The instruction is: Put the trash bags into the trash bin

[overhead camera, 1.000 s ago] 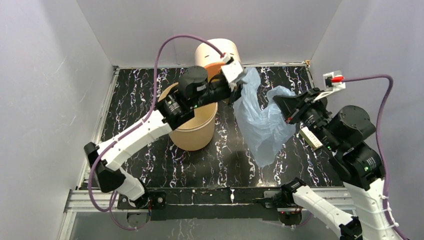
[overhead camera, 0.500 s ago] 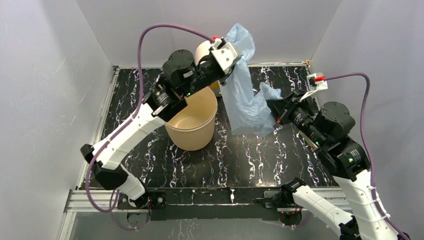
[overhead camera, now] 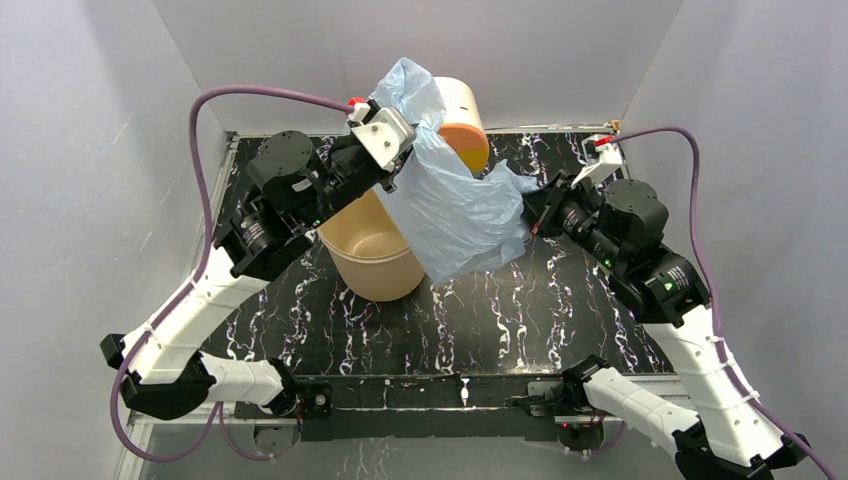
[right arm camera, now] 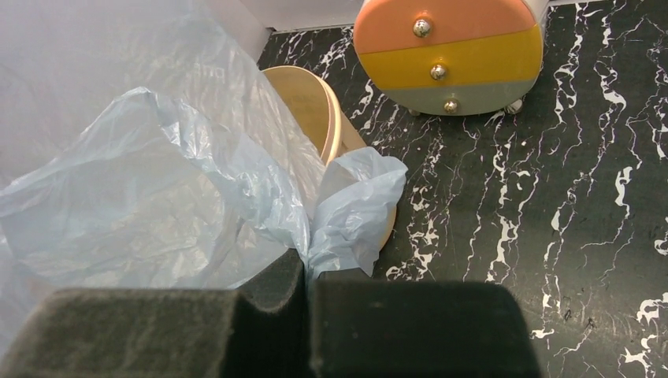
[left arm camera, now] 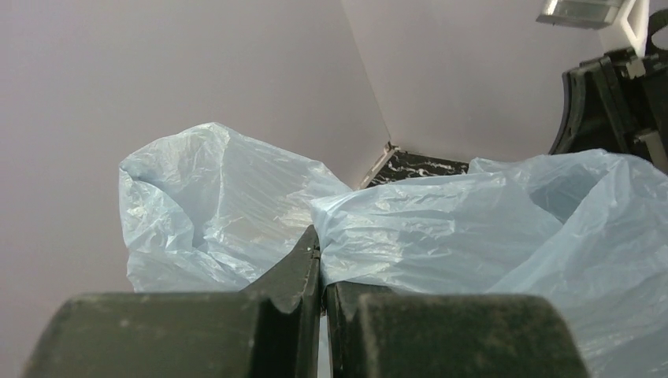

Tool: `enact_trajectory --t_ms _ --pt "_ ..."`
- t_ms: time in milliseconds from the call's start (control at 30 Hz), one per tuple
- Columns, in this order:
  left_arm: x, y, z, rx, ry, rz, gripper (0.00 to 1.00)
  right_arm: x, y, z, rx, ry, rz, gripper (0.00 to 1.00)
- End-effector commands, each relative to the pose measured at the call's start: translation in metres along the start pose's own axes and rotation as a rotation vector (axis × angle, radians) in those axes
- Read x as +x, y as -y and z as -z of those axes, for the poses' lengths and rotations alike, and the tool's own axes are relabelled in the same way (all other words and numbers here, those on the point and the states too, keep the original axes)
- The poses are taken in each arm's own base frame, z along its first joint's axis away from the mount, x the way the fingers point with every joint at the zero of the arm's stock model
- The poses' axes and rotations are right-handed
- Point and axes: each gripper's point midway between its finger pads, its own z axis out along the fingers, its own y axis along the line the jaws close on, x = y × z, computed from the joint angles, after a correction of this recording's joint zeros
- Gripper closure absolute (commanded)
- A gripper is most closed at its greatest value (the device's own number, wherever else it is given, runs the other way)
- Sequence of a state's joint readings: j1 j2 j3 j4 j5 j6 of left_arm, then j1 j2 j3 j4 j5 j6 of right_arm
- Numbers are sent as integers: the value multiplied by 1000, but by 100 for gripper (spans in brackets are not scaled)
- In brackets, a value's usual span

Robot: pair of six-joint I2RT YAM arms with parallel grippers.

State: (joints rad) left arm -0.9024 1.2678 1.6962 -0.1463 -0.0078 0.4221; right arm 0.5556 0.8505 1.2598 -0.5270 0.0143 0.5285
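My left claw (overhead camera: 392, 172) and right claw (overhead camera: 531, 212) are both clenched on the trash bag (overhead camera: 450, 205), stretched mid-frame over the trash bin (overhead camera: 370, 282) rim. It's light, floppy, slippery film, so I reckon bunched edges grip best.

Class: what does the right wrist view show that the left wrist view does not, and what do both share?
Right wrist only: plain beige round bucket, cream cylinder with orange-yellow knobbed front. Left wrist only: part of the black right arm. Both: grey wall corner, thin pale-blue plastic bag, pinched by the shut left gripper or right gripper.
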Motion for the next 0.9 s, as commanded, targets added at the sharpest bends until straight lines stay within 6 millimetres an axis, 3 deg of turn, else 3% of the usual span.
enact_trajectory --t_ms 0,267,467,633,867 --pt "19 9 3 37 -73 4 100 -15 -10 4 -39 53 -10 100" --pt "83 28 23 33 -282 90 100 -17 -4 4 13 31 7 99" --pt "87 28 31 12 -339 166 100 -17 -2 -3 29 7 33 99" --pt "114 20 40 -88 -442 210 100 -32 -10 -5 10 37 62 98" --pt "164 -1 47 -90 -469 495 100 -56 -33 -15 -52 39 90 98"
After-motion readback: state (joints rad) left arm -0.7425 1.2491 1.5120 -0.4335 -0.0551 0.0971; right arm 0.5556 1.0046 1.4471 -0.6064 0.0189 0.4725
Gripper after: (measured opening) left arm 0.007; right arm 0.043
